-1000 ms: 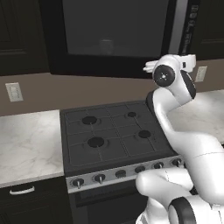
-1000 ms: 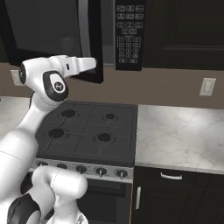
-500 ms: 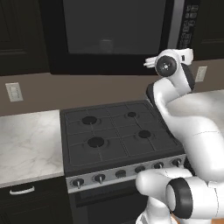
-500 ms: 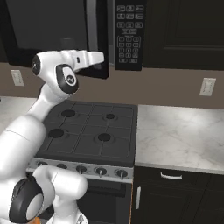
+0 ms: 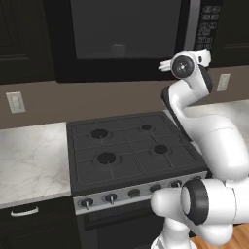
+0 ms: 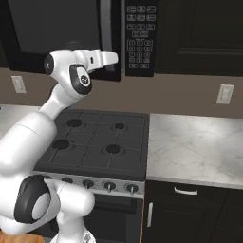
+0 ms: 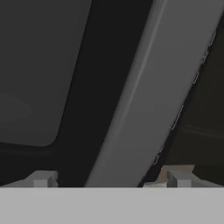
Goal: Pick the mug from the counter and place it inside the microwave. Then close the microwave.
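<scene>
Raised from beside the stovetop [image 5: 131, 151], the arm now points its gripper [image 7: 109, 179] at the microwave [image 6: 61, 33], jaws spread wide on either side of the grey door handle [image 7: 153, 96], nothing grasped. Door looks nearly shut, a faint mug-like shape [image 5: 118, 50] behind its glass.

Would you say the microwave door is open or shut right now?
Slightly open: the microwave door lies not quite flush with its keypad, handle beside it.

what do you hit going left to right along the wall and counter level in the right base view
wall outlet → robot arm's elbow joint → black gas stovetop → marbled counter → second wall outlet
</scene>
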Robot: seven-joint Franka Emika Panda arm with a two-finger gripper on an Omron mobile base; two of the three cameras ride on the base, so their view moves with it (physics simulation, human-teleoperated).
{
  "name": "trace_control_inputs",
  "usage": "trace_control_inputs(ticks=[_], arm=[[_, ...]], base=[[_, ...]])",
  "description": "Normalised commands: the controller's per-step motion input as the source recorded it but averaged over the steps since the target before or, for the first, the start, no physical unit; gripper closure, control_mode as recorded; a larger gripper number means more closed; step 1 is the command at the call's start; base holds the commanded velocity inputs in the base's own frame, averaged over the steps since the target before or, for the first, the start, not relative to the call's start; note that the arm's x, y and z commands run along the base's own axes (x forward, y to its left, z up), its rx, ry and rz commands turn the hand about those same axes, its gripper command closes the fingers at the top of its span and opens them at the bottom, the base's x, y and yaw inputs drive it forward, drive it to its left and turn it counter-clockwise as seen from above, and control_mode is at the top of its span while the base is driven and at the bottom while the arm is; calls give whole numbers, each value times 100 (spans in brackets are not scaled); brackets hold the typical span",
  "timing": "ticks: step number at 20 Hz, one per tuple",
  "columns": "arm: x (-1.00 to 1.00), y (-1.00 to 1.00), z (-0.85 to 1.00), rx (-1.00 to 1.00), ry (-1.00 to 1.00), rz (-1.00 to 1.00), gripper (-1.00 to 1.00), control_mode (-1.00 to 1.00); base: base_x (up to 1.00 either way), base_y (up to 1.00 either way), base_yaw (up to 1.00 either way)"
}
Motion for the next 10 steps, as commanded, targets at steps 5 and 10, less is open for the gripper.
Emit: trace_control_inputs(ticks=[5, 10], arm=[[27, 0, 5, 0, 1, 1, -100, -100], [29, -1, 8, 0, 0, 1, -100, -100]], base=[[0, 0, 0], [0, 0, 0]])
